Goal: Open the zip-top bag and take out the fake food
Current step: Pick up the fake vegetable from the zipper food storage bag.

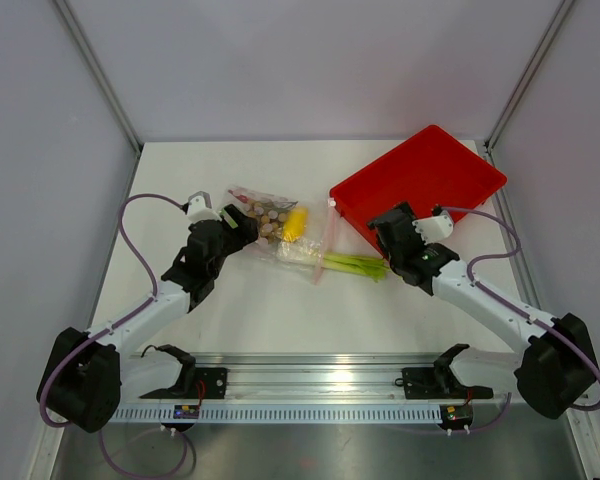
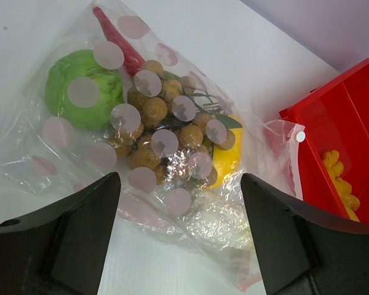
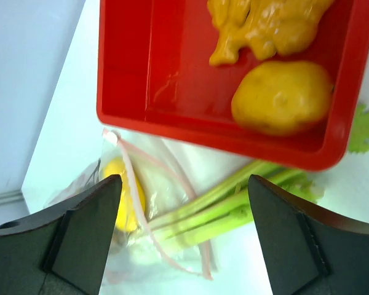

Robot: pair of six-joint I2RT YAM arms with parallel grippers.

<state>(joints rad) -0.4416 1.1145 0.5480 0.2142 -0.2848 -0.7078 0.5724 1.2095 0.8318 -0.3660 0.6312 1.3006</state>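
In the middle of the white counter (image 1: 260, 310) lies one clear plastic bag (image 2: 221, 227), crinkled and dotted with pale pink spots. Its pink zip strip (image 3: 134, 203) runs along the end nearer the single red tray (image 1: 450, 165).

Several kinds of toy food show through the plastic. There is one round green fruit (image 2: 80, 92) and one bunch of small tan balls (image 2: 154, 114), too many and too tightly packed to count. One yellow piece (image 2: 229, 157) lies beside the bunch, toward the zip end.

One bundle of celery (image 1: 355, 265), several stalks together, lies with its pale end at the bag's mouth, where the zip strip loops across it. Its green end is out on the counter, by the tray's near corner.

Two pieces sit in the tray, touching: one lumpy orange piece (image 3: 264, 24) and one rounded yellow potato (image 3: 283, 95).

There are two arms, one on each side of the bag. The left pincer (image 2: 178, 209) hangs over the bag's closed end with its two fingers spread wide. The tan balls and the plastic show in the gap, and nothing is gripped. The right pincer (image 3: 181, 209) hovers above the tray's near edge and the zip end of the bag. It is also spread wide and holds nothing. Neither pincer can be seen touching the bag.
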